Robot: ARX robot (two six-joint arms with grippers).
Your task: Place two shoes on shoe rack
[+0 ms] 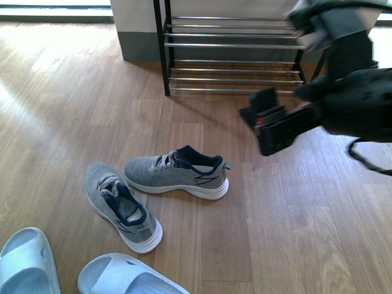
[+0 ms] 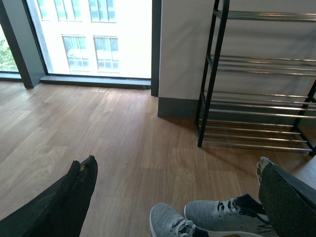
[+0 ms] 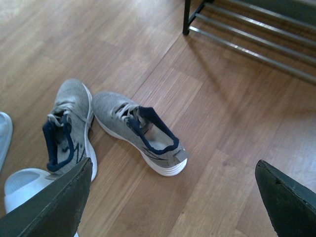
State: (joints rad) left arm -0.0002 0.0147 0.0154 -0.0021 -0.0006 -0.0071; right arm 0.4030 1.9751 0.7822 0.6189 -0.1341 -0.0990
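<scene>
Wood-plank floor [image 1: 73, 110] runs to the far wall, where the shoe rack [image 1: 233, 46] stands. Two grey knit sneakers [image 1: 177, 173] lie mid-floor just beside each other, well short of it, with pale blue slides [image 1: 27, 263] near left. The right gripper [image 1: 267, 119] hangs to their right, jaws spread and empty. The left gripper [image 2: 176, 163] gapes too. I'd judge the sneakers light, with soft uppers and stiff soles, so pinch the padded navy heel collar [image 1: 199, 158].

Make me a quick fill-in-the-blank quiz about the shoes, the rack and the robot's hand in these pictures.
1. Both grey sneakers lie on the wooden ____, not on the shoe rack.
2. The pale blue slippers near them number ____.
3. The right hand is ____ and holds nothing.
Missing words: floor; two; open.
</scene>
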